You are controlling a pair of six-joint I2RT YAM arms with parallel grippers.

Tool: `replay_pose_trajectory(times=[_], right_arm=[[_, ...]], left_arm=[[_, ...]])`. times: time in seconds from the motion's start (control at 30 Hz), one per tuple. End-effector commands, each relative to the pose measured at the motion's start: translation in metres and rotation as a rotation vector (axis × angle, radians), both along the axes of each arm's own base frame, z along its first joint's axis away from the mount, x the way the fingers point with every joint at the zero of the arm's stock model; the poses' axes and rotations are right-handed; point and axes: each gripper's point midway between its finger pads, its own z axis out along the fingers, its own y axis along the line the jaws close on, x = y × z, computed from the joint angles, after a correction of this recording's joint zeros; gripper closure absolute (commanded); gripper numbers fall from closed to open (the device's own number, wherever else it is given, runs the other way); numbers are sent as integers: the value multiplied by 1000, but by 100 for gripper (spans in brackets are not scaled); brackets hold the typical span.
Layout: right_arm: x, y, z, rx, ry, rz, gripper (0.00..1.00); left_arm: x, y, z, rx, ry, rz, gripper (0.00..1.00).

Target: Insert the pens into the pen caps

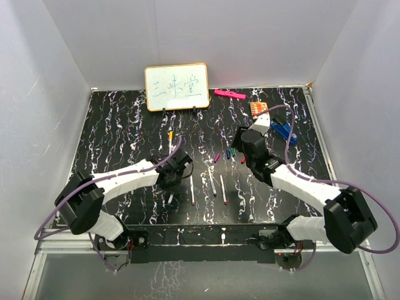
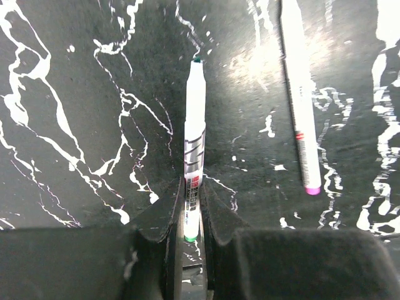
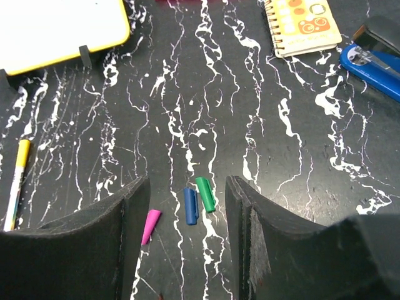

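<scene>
Green pen (image 2: 194, 156) sits clamped in the left tool (image 2: 190, 199), close to the surface (image 2: 75, 81); right tool (image 3: 186, 184), jaws apart, is still well above green cap (image 3: 205, 194) and blue cap (image 3: 190, 206) lying just beside each other; closing now would touch neither.

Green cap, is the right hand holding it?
No, the green cap lies loose on the table beside the blue cap, below and beyond the open right hand.

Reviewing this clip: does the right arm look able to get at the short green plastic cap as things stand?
Probably yes. The short green plastic cap lies uncovered on the table, below and beyond the open fingers of the right gripper. The short blue plastic cap close beside it might get pinched too.
</scene>
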Motion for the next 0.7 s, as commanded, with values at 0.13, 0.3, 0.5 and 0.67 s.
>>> replay_pose_trajectory(times=[0.13,0.3,0.5,0.67], right_arm=[[26,15,-27,-58,162,111,52],[30,16,-60,-116,274,101,62],[32,13,-82,-146,331,85,69],[36,12,-91,-165,355,78,71]], left_arm=[[25,-30,50,-176,-147,-42,100],[31,-48,67,-275,-186,-73,100],[34,-62,78,-350,-215,-111,100],[36,-71,85,-402,-242,-141,100]])
